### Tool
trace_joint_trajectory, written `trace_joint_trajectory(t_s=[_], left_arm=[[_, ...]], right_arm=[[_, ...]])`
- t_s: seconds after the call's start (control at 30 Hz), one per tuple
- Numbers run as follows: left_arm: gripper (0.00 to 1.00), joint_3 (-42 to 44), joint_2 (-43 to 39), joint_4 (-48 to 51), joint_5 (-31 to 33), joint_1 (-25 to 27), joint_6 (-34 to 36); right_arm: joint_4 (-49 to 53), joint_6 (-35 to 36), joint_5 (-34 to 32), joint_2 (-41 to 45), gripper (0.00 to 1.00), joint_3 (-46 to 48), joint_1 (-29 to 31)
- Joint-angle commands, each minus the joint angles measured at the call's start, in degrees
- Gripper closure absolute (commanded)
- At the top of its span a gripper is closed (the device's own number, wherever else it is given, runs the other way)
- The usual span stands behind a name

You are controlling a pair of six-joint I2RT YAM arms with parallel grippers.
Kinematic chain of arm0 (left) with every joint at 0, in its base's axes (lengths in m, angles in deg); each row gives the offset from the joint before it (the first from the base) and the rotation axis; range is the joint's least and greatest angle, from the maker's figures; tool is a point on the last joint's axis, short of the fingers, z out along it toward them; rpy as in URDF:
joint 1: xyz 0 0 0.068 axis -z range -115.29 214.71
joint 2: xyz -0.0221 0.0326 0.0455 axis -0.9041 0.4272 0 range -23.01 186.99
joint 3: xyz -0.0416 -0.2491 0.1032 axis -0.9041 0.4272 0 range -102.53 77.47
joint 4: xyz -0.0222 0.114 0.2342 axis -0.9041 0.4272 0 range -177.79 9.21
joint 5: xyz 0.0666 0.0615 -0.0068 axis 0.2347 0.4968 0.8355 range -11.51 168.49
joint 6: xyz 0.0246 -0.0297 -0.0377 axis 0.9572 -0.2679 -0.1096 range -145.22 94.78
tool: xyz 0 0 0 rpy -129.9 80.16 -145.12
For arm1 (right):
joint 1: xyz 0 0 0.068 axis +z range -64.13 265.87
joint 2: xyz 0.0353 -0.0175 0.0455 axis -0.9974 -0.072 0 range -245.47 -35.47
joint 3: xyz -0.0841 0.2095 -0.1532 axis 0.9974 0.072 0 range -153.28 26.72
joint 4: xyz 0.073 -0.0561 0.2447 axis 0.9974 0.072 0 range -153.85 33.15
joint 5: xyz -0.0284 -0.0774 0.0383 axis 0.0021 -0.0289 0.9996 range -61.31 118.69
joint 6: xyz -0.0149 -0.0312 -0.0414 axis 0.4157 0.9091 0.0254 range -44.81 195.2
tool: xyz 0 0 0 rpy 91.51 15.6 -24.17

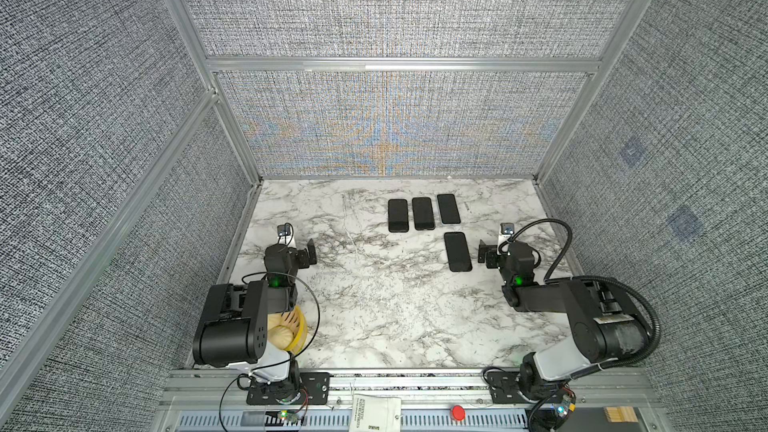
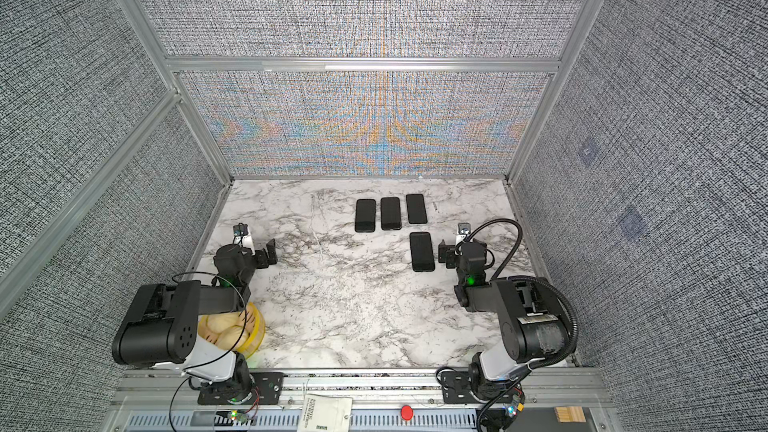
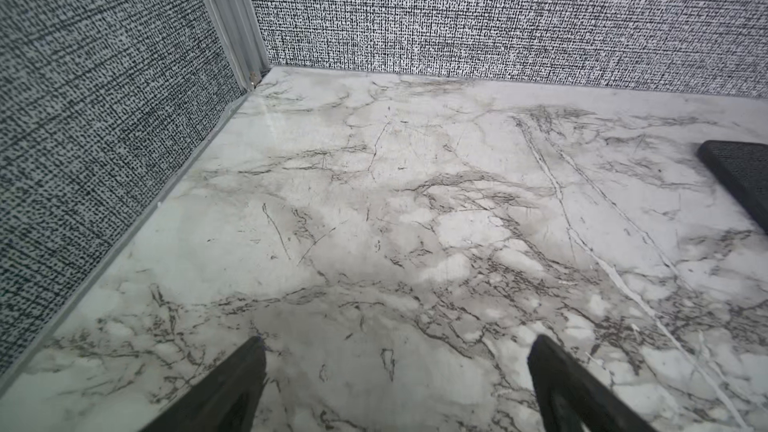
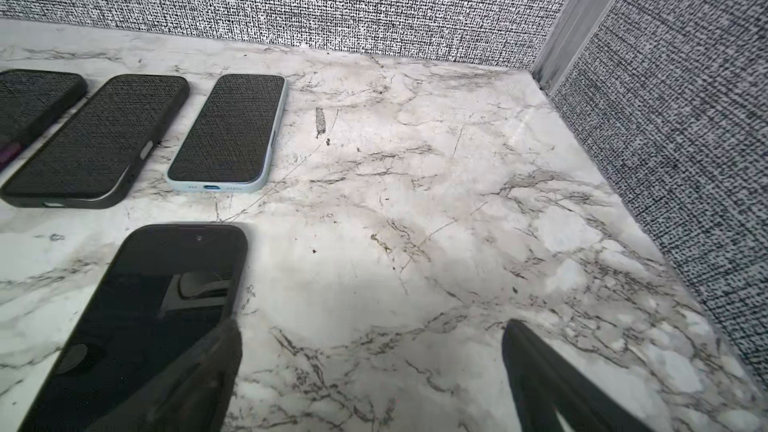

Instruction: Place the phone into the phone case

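Note:
Several dark-screened phones lie face up on the marble table. Three form a row at the back: two in black surrounds and one with a pale blue edge. A fourth phone, black-edged, lies nearer, just left of my right gripper, which is open and empty; one finger overlaps the phone's edge in the right wrist view. My left gripper is open over bare marble at the left. I cannot tell an empty phone case apart from the phones.
A yellow tub of pale round things sits under the left arm's elbow. Fabric walls close the table on three sides. A red button and a white cloth bag lie on the front rail.

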Motion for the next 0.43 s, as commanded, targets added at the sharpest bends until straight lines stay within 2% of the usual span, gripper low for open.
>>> trace_joint_trajectory(t_s=[0.0, 0.4], left_arm=[[0.01, 0.19, 0.03, -3.50, -0.78, -0.03, 0.94], [0.01, 1.35, -0.73, -5.00, -0.94, -0.04, 1.01]], right_arm=[[2.65, -0.49, 6.01, -0.30, 0.01, -1.60, -1.45], [0.44, -0.62, 7.57, 0.79, 0.01, 0.16, -2.22]])
